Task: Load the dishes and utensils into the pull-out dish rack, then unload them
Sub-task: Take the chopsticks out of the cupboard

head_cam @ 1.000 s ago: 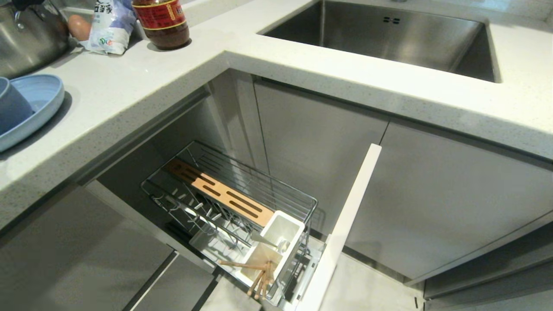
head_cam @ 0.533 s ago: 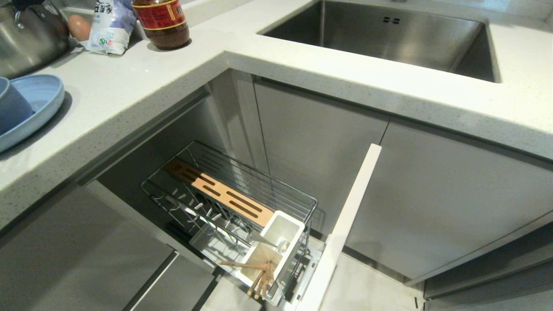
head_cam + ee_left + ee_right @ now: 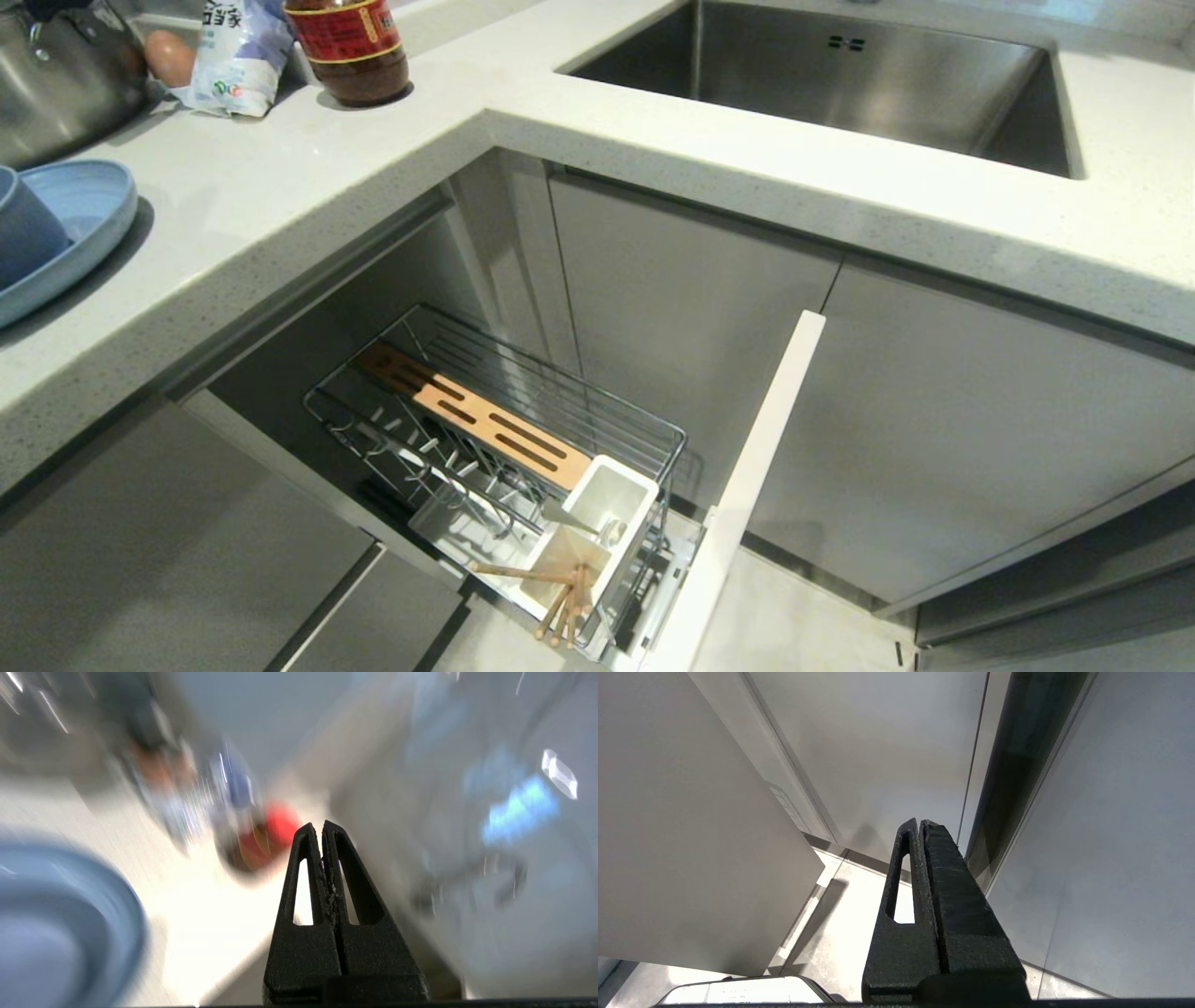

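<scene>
The pull-out dish rack (image 3: 597,399) stands drawn out below the counter, its plate prongs bare. Its white utensil cup (image 3: 624,490) holds the wooden chopsticks (image 3: 563,605), which lean out over the front, and a thin silver utensil (image 3: 571,519). The pale blue plate (image 3: 89,219) sits on the counter at far left with the blue bowl (image 3: 23,233) on it. My left gripper (image 3: 322,826) is shut and empty above the counter, with the plate (image 3: 70,914) beside it. My right gripper (image 3: 920,822) is shut and empty, hanging low by the cabinet fronts.
A steel pot (image 3: 56,84), an egg (image 3: 171,58), a white packet (image 3: 238,56) and a red-labelled jar (image 3: 350,47) crowd the counter's back left. The steel sink (image 3: 840,84) lies at the back right. The rack's narrow pale front (image 3: 747,485) juts out.
</scene>
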